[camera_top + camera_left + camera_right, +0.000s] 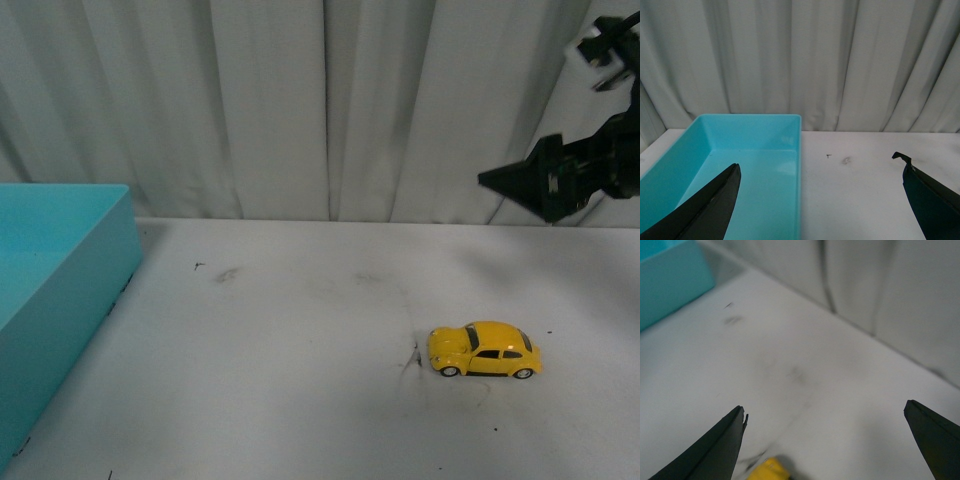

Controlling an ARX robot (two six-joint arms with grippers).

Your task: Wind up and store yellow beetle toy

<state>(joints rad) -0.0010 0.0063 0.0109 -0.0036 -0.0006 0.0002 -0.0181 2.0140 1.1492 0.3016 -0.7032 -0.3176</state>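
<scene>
Right wrist view: the two black fingers (pixel 715 450) of the right gripper (pixel 825 407) are spread wide apart, and nothing is held or touched by them. Between them only a small yellow part of the yellow beetle toy (pixel 771 471) is seen, lying on the white table (pixel 805 355) and nearer to one finger than to the other; it is touched by neither.

Left wrist view: the two fingers (pixel 710 205) of the left gripper (pixel 816 161) are likewise parted widely, with nothing between them and nothing gripped. One finger is seen in front of the turquoise bin (pixel 799 150), the other in front of the bare table surface beside it.

Front view: the right gripper is shown from the side at the upper right, raised well above the table and in front of the pale curtain (pixel 270 100). The left gripper is not shown in this view. The yellow beetle toy (pixel 485 350) stands upright on its wheels on the table, right of centre and below the raised gripper, well apart from it. The turquoise bin is seen at the left edge, well apart from the toy.

Counted in all views: two grippers, each with two fingers; one toy; one bin; one table. A few dark scuff marks are seen on the table surface.
</scene>
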